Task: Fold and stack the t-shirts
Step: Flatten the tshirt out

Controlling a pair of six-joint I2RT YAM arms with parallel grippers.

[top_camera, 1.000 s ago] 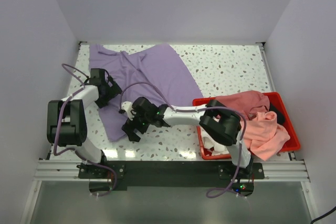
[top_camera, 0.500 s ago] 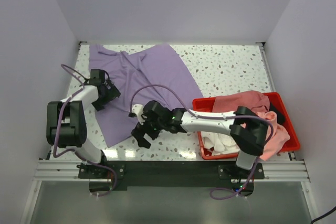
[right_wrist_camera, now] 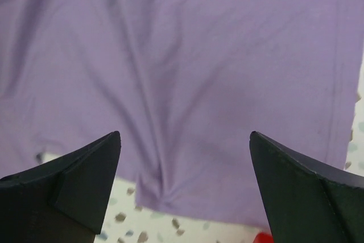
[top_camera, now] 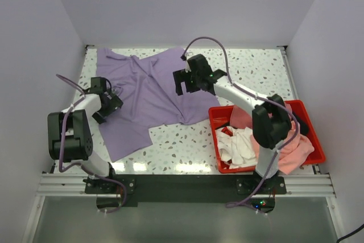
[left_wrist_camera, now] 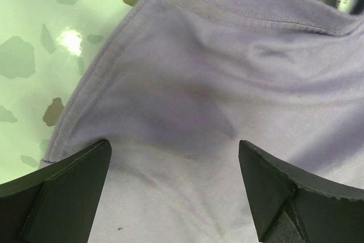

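Robot arms over laundry: a purple shirt [top_camera: 151, 92] is lying unfolded and creased across the left and far part of the speckled table [top_camera: 250, 72], with one flap reaching toward the near edge, as two arms are reaching over it. The left hand [top_camera: 109, 103] is sitting low at the shirt's left edge. In the left wrist view its fingers [left_wrist_camera: 62, 180] are standing wide apart, with the stitched hem and a stretch of purple cloth showing between them, and they are gripping nothing. Whether the tips are touching the cloth cannot be told. The right arm is stretching out from the near right corner, and the right hand [top_camera: 185, 81] is hanging over the shirt's far right part, above the cloth. Its own fingers [right_wrist_camera: 77, 169] are likewise spread apart and holding nothing. The right wrist view is showing soft folds of purple running down to the shirt's edge, with bare table just beyond it. At the near right of the table a red bin [top_camera: 220, 110] is standing just beside the shirt's right corner. Pink shirts [top_camera: 293, 152] are lying heaped inside it, one spilling over the near right rim, and a white garment [top_camera: 239, 145] is lying crumpled in the bin's left half
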